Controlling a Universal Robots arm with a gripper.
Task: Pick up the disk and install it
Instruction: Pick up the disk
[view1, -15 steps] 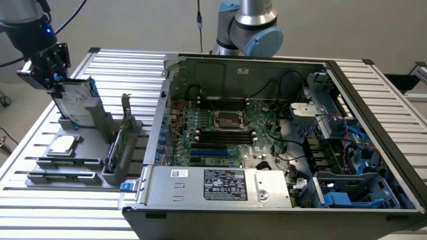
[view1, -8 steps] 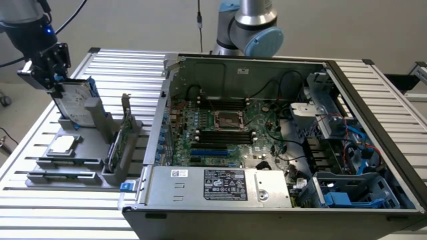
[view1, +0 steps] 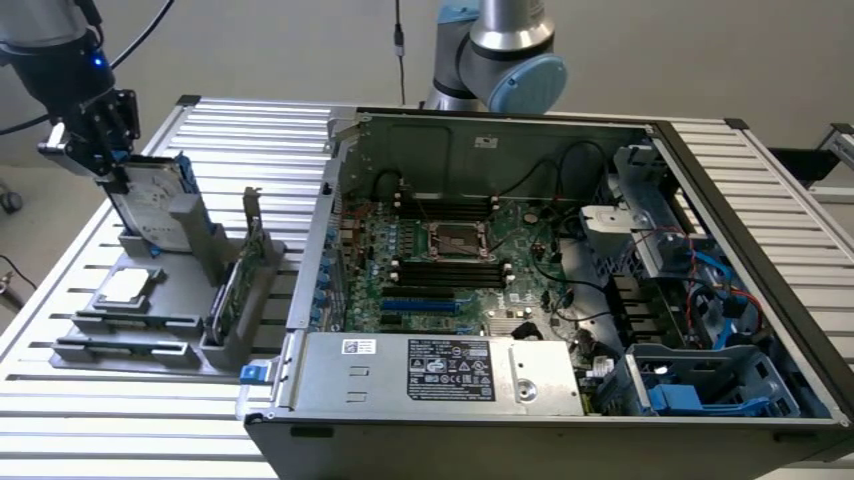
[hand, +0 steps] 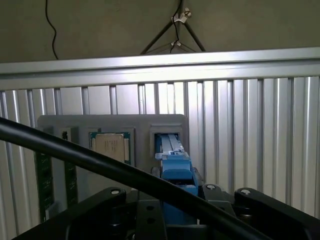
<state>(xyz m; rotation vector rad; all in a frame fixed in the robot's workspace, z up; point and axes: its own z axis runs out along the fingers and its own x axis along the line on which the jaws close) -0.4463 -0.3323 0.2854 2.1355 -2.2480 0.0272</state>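
The disk (view1: 144, 205), a silver-grey drive with a white label in a blue carrier, stands on edge in a slot of the grey holder (view1: 200, 345) at the exterior view's left. My gripper (view1: 111, 172) is right at the disk's upper end, straddling it. In the wrist view the blue carrier of the disk (hand: 175, 167) runs up from the holder slot into the gripper's black body (hand: 150, 215). The disk is gripped.
On the same holder lie a square silver chip (view1: 124, 287) and an upright green circuit card (view1: 230, 290). The open computer case (view1: 534, 300) takes up the middle and the exterior view's right, with a blue drive bay (view1: 694, 385) at its near corner. A black cable (hand: 100, 162) crosses the wrist view.
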